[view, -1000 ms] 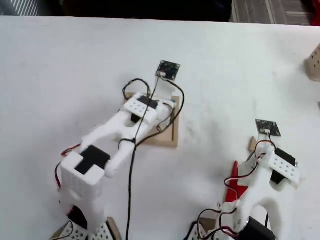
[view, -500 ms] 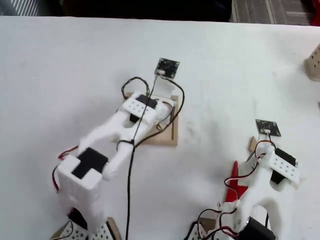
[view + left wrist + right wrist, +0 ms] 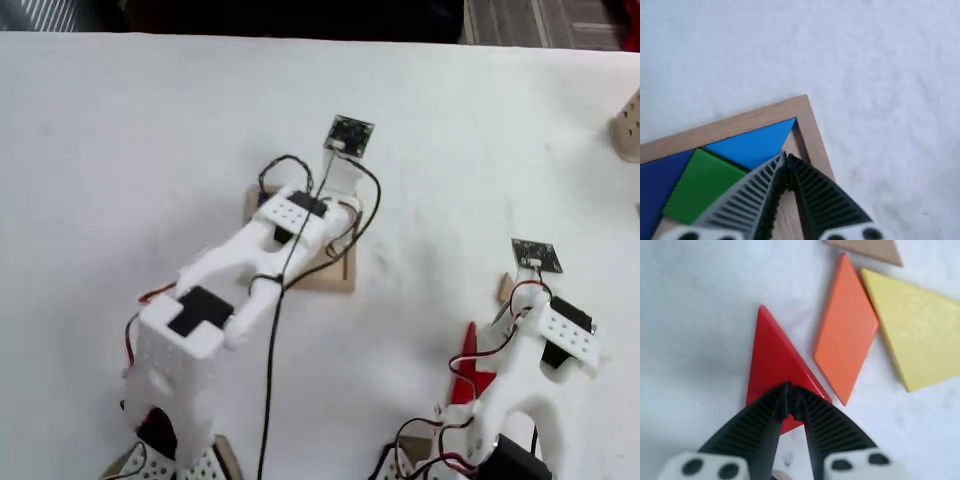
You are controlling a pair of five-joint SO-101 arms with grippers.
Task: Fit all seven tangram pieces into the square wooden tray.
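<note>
The square wooden tray [image 3: 812, 132] lies mid-table, and in the high view the tray [image 3: 338, 276] is partly under my left arm [image 3: 285, 228]. Inside it sit a light blue triangle [image 3: 752, 145], a green piece [image 3: 700, 182] and a dark blue piece [image 3: 655, 180]. My left gripper [image 3: 786, 160] is shut and empty, its tips over the tray's corner beside the light blue triangle. My right gripper [image 3: 790, 392] is shut, tips over a red triangle [image 3: 772, 365] on the table. An orange parallelogram [image 3: 847, 347], a yellow triangle [image 3: 917, 335] and a tan piece [image 3: 870, 247] lie beside it.
In the high view the red triangle [image 3: 467, 365] and the tan piece [image 3: 505, 290] lie by my right arm [image 3: 545, 335] at the lower right. A wooden block with holes [image 3: 627, 125] stands at the right edge. The white table spreads wide to the left and far side.
My left arm has swung a little to the right and farther over the tray. The right arm has kept still.
</note>
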